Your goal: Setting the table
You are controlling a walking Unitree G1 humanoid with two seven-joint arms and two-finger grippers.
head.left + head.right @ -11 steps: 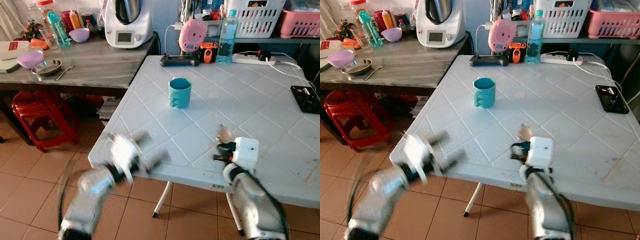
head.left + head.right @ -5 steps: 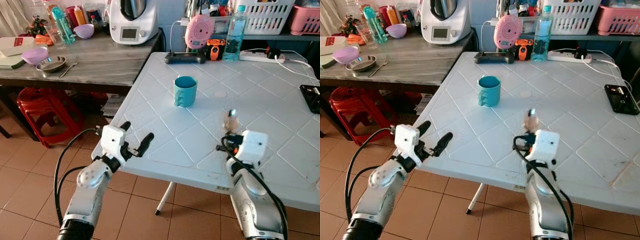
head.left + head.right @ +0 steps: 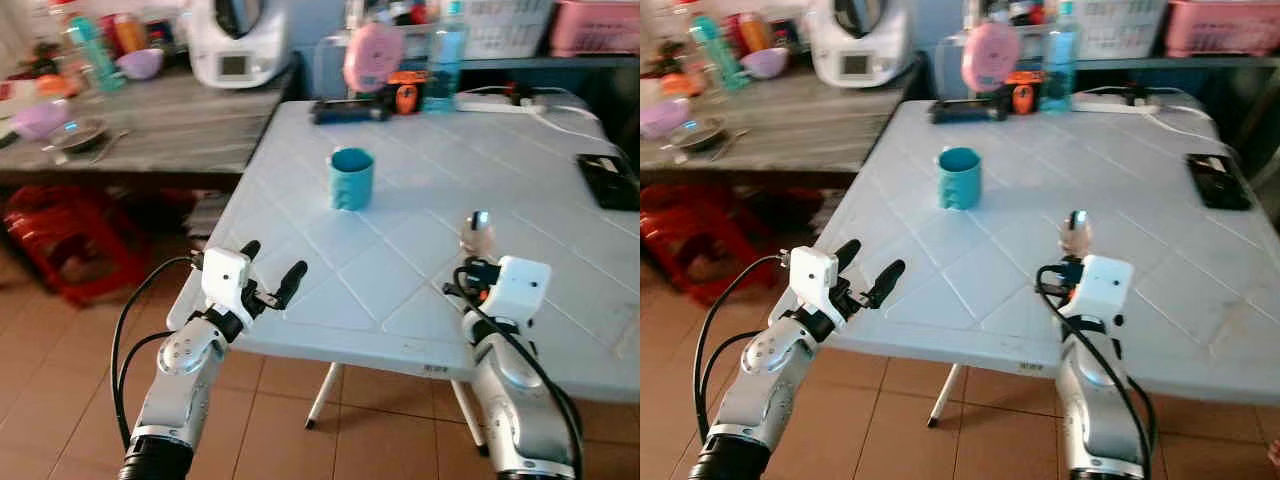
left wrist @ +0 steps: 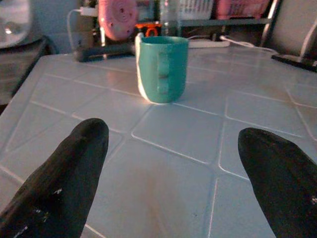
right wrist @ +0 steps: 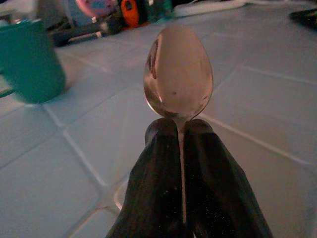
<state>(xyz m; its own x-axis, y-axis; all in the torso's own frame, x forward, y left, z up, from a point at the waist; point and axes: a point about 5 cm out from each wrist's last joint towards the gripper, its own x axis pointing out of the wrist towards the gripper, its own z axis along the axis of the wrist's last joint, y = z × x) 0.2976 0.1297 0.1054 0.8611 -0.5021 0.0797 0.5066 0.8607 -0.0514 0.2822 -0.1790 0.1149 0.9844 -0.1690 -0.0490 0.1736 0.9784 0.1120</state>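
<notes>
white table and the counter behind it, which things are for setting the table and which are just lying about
For the job:
spoon, clamped in the right tool
teal mug
left tool, open near the table edge

Lying about:
pink round gadget
water bottle
black phone
power strip
kitchen machine

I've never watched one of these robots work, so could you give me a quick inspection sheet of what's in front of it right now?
Surface: white plastic table with a diamond pattern.
Job's things: teal mug upright on the table; spoon held bowl-up.
Clutter: pink round gadget, water bottle, black phone at the table's right edge.
Grippers: left tool open, at the table's near left corner; right tool shut on the spoon, over the near edge.
Cables: white power strip with its lead at the far edge.
Surroundings: wooden counter with bowls and a kitchen appliance; red stool; tiled floor.
</notes>
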